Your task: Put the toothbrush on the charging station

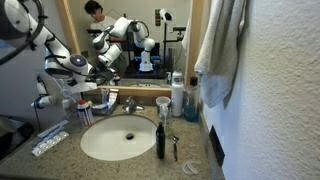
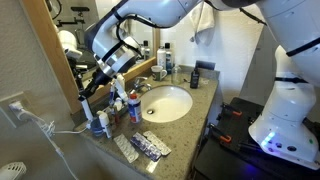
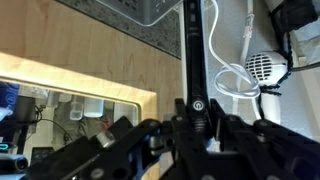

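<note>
My gripper point(image 3: 197, 118) is shut on the toothbrush point(image 3: 191, 50), a slim black stick with a power button, which rises straight up between the fingers in the wrist view. In both exterior views the gripper point(image 1: 86, 73) point(image 2: 104, 70) hangs above the cluttered back corner of the counter, next to the mirror. There the toothbrush point(image 2: 88, 107) slants down and out of the jaws. I cannot tell the charging station apart among the small white and blue items under the gripper.
The white sink point(image 1: 92, 146) point(image 2: 180, 112) sits mid-counter with a faucet point(image 1: 130, 103) behind it. A dark bottle point(image 1: 160, 138) point(image 2: 196, 76) stands by the basin. Flat blue-white items lie near the counter edge. A towel point(image 1: 220, 50) hangs on the wall.
</note>
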`<action>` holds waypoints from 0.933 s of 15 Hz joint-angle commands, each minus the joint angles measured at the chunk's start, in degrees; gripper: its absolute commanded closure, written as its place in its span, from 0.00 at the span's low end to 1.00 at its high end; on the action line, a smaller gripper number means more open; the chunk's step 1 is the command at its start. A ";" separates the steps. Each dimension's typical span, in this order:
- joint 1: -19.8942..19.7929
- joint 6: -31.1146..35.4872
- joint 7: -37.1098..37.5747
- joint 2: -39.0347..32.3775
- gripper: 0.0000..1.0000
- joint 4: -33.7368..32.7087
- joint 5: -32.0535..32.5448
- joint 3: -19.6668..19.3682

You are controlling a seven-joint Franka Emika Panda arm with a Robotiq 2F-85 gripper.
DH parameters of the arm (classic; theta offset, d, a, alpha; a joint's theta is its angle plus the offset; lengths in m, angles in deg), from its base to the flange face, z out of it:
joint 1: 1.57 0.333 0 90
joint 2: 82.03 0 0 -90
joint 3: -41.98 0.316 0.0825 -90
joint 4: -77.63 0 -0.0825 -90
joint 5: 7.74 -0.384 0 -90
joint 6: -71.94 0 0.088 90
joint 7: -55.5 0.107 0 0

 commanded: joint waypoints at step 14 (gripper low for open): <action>-10.38 -8.60 6.52 0.02 0.93 0.67 21.04 9.97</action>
